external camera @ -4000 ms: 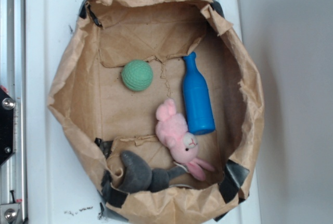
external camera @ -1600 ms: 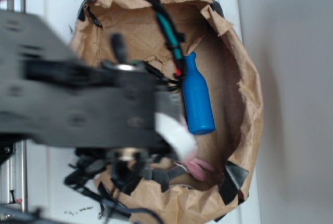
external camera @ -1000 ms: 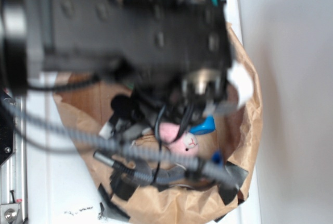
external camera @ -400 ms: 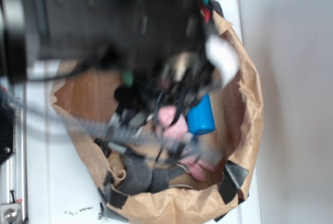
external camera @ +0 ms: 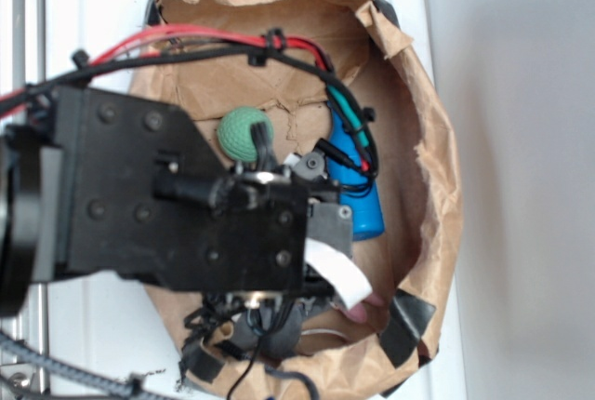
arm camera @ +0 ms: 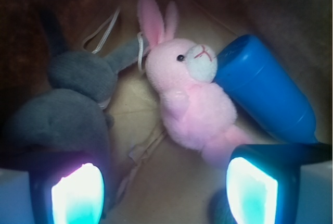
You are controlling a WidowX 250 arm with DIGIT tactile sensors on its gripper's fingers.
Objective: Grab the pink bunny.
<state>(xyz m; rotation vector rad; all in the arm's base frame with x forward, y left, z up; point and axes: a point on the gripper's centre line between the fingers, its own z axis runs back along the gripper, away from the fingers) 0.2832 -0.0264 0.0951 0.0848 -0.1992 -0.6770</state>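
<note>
Inside, your wrist view showed the pink bunny [arm camera: 190, 99]: fluffy plush, white muzzle, one small dark eye, two long ears. It lay on the creased brown paper floor of the bag [external camera: 437, 205]. Its long axis ran diagonally, ears toward the upper left, body toward the lower right. Its face touched the smooth blue bottle [arm camera: 268, 94] on the right. A grey plush toy [arm camera: 67, 104], soft and rounded, lay just to its left. Your gripper [arm camera: 164, 190] stood wide apart, holding nothing; the right finger [arm camera: 252, 190] sat close by the bunny's lower end. From outside, your arm hid most of the bunny; a dimpled green ball [external camera: 244, 133] showed beside it.
</note>
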